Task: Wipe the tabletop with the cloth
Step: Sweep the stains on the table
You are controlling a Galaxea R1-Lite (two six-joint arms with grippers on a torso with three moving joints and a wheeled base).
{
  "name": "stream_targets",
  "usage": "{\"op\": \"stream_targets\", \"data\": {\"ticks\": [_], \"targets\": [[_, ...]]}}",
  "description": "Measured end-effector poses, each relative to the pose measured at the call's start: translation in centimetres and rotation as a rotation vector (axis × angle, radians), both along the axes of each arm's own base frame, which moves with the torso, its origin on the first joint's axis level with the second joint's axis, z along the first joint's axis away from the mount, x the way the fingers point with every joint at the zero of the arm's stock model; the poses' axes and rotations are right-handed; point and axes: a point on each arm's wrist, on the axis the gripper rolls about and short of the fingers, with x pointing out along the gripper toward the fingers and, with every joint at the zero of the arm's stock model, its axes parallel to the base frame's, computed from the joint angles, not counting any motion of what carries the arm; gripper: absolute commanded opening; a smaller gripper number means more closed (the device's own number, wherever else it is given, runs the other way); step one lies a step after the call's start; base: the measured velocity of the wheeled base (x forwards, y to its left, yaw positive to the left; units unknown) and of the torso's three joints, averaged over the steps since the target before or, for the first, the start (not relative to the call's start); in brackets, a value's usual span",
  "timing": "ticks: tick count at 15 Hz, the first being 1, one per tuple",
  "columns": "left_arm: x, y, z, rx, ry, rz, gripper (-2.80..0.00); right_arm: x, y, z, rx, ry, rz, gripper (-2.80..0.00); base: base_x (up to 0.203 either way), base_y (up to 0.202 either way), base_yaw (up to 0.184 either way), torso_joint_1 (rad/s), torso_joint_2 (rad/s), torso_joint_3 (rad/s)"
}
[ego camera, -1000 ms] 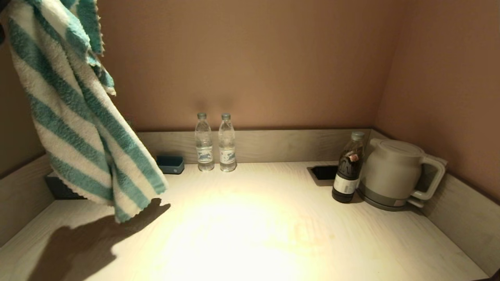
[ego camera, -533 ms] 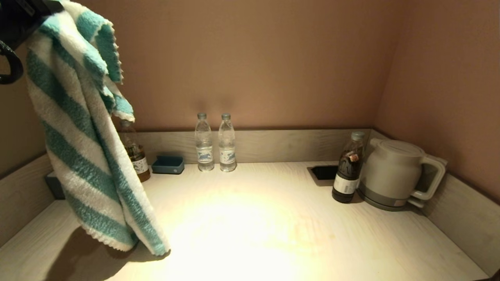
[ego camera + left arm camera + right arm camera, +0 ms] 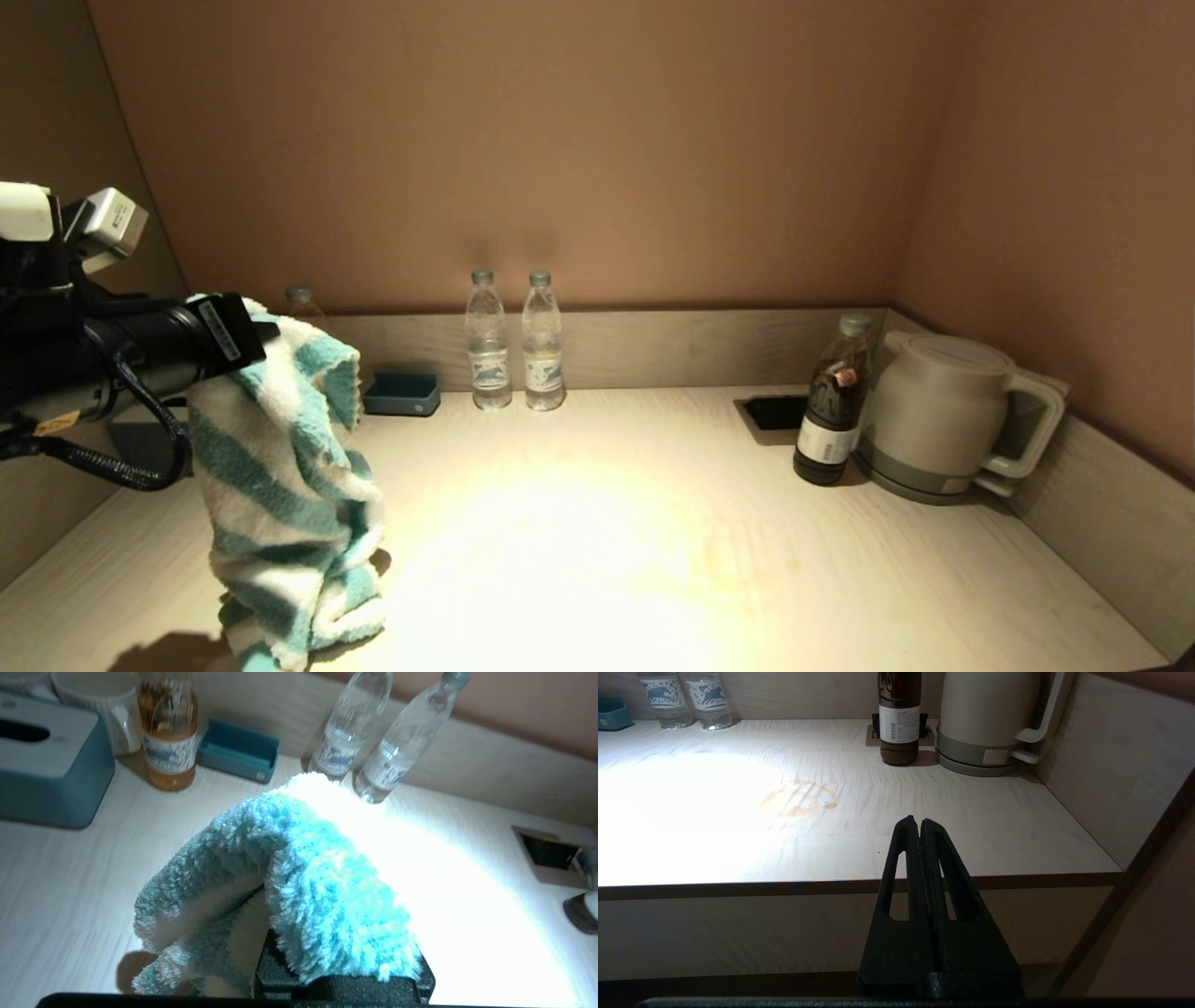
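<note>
Left gripper (image 3: 266, 341) over the near-left part of the tabletop (image 3: 607, 523), fingers clamped tight on the cloth (image 3: 285, 485). Teal-and-white stripes draped down from the grip, lower end bunched on the wood near the front edge (a loose heap, not spread flat). In the left wrist view, fluffy pile folded over the black jaws, hiding the tips.

Right gripper (image 3: 920, 823) parked low in front of the counter's near edge, fingers pressed together on nothing. Faint orange-brown ring stain (image 3: 798, 800) on the wood ahead of it, well apart from the cloth.

Along the back rim: two water bottles (image 3: 515, 341) side by side, a small blue tray (image 3: 401, 394) to their left, an amber bottle (image 3: 168, 742) and a grey-blue tissue box (image 3: 51, 760) farther left. Toward the right: a dark cutout (image 3: 775, 411), a dark bottle (image 3: 831, 411) just beside a pale kettle (image 3: 943, 415) in the corner.
</note>
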Motion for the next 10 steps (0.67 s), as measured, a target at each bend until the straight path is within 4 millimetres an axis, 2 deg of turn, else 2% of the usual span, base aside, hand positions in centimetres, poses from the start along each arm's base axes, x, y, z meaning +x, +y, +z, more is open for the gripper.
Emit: {"op": "stream_targets", "data": {"ticks": [4,10], "targets": [[-0.5,0.1,-2.0,0.014,0.059,0.003,-2.80,0.0,0.0,0.0,0.000,0.000,0.001,-2.80,0.000,0.000,0.000,0.000,0.00,0.000],[-0.9,0.2,-4.7,0.035,0.051,0.018,-2.80,0.0,0.0,0.0,0.000,0.000,0.000,-2.80,0.000,0.000,0.000,0.000,0.00,0.000]]}}
